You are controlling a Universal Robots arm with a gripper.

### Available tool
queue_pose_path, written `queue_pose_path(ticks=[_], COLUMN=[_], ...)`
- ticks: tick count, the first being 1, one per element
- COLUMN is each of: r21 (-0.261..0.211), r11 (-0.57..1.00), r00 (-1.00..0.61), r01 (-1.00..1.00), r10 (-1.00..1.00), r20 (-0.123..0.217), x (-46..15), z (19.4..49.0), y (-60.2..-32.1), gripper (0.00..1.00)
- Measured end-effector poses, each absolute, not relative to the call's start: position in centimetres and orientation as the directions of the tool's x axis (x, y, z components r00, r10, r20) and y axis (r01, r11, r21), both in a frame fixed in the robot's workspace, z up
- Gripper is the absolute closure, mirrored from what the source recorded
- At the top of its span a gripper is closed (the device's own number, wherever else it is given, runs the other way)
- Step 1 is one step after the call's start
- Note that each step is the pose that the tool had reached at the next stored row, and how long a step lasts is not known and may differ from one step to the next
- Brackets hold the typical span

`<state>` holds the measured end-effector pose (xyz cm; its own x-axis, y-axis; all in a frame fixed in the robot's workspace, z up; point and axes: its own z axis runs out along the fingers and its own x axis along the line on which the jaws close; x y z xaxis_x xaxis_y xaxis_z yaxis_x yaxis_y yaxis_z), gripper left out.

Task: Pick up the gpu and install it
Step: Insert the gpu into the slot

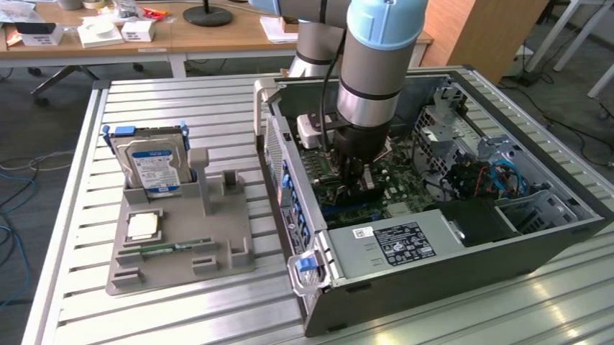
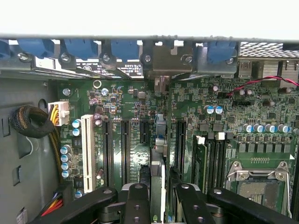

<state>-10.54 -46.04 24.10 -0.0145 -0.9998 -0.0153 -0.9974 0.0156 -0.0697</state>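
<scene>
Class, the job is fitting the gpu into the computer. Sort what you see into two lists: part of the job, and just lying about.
Part of the job: gpu; gripper closed on it; motherboard; computer case.

Lying about: hard drive; memory stick; grey holder they sit in.

The gripper [image 2: 158, 198] is clamping the gpu [image 2: 158, 182] edge-on between its black jaws, holding it upright over the green motherboard [image 2: 196, 112]. Beyond it, at twelve o'clock, blue latches [image 2: 125, 48] are lining the case's rear wall [image 2: 46, 65].
</scene>
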Motion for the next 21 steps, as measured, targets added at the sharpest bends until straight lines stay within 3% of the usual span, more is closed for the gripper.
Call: queue_pose_path(ticks=[17, 19, 21], r21=[-0.07, -0.07, -0.07], r11=[0.016, 0.016, 0.016], r00=[-0.015, -0.015, -0.015], r01=[-0.997, -0.997, -0.997], r10=[-1.0, -1.0, -1.0], r20=[-0.015, -0.016, -0.016], x=[-10.54, -10.54, -10.54], z=[24.02, 24.0, 24.01], y=[-46.04, -46.04, -46.04], gripper=[0.74, 0.67, 0.67])
